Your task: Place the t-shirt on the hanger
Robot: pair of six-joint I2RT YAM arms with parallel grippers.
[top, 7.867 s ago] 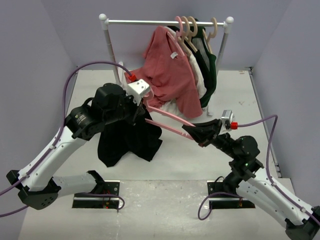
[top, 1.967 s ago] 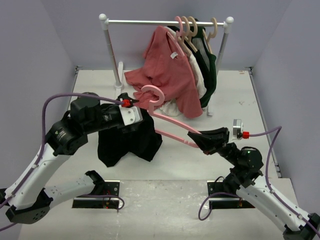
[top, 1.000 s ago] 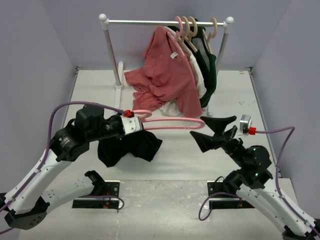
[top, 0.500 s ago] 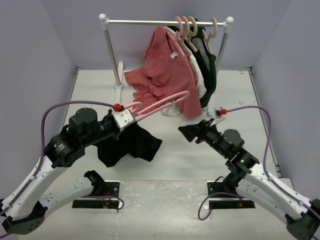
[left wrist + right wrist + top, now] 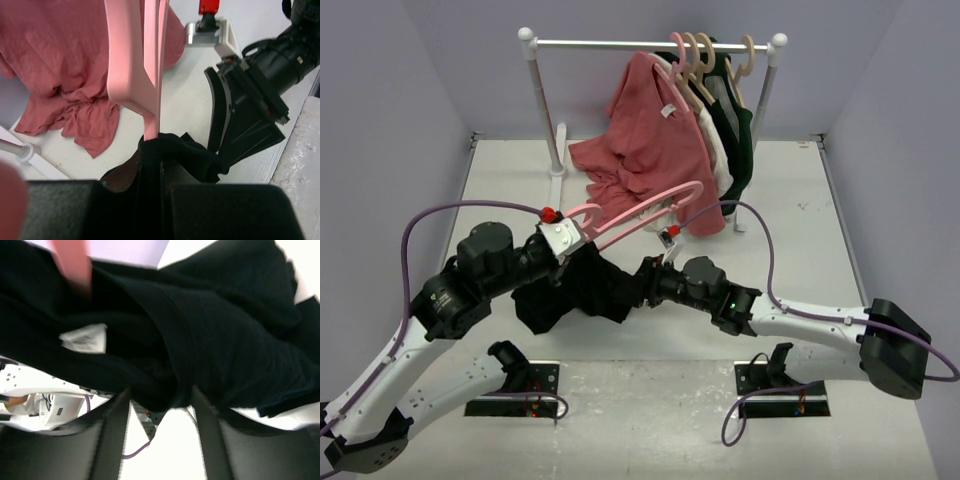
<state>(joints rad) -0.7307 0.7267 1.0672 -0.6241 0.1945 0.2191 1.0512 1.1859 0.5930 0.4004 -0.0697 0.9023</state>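
My left gripper (image 5: 580, 243) is shut on the hook end of the pink hanger (image 5: 650, 205), which slants up and right toward the rack. The black t-shirt (image 5: 570, 295) hangs bunched from that gripper down to the table. In the left wrist view the hanger (image 5: 135, 75) rises from my shut left gripper (image 5: 160, 165), with black cloth (image 5: 195, 155) draped over it. My right gripper (image 5: 642, 285) is low at the shirt's right edge. In the right wrist view my right gripper (image 5: 162, 410) is open, with a fold of the t-shirt (image 5: 225, 340) between its tips.
A white clothes rack (image 5: 650, 44) stands at the back. On it hang a salmon-red shirt (image 5: 655, 140), a dark green garment (image 5: 735, 130) and beige hangers (image 5: 700, 55). The red shirt's hem lies just behind the pink hanger. Lilac walls close in both sides.
My right gripper has let go of the hanger's far end and swung left and down to the black shirt. My left gripper has tilted the hanger's far end up toward the rack.
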